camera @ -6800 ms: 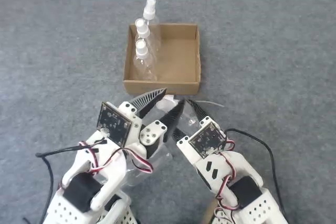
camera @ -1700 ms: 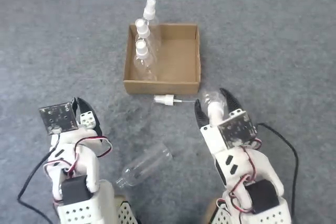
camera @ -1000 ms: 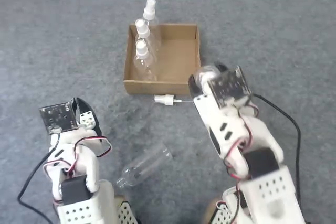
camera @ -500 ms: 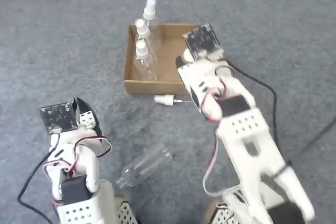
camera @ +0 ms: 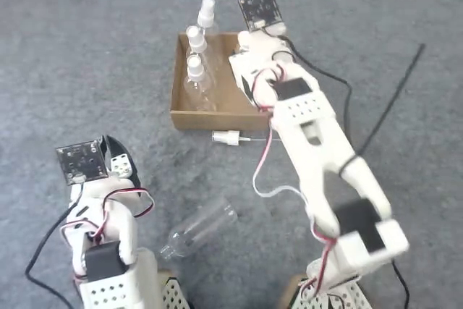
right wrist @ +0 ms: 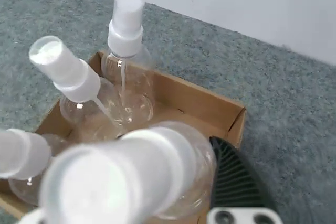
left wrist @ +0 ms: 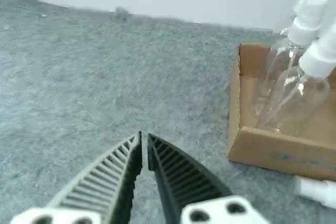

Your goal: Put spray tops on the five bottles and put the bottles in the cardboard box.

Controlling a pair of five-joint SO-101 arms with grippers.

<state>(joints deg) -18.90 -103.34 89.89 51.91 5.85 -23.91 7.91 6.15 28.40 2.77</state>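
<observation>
Sat open-topped on the grey desk [camera: 376, 56], right beneath the right pincer [right wrist: 189, 166]: cardboard box [camera: 217, 117], walls thin, three capped bottles [camera: 199, 85] crowded along one wall, bare floor left beside them. Was clamped in that pincer: fourth spray bottle [right wrist: 152, 177], probably light, slick, crushable; best gripped round the body. Lay off to the right of the shut, empty left pincer [left wrist: 144, 139]: uncapped bottle [camera: 199, 229], liable to roll, and loose spray top [camera: 228, 137].

Grey carpeted table [camera: 87, 56] — cardboard box [camera: 217, 119], loose spray top [camera: 226, 137], one bottle [camera: 199, 228] (on its side).
</observation>
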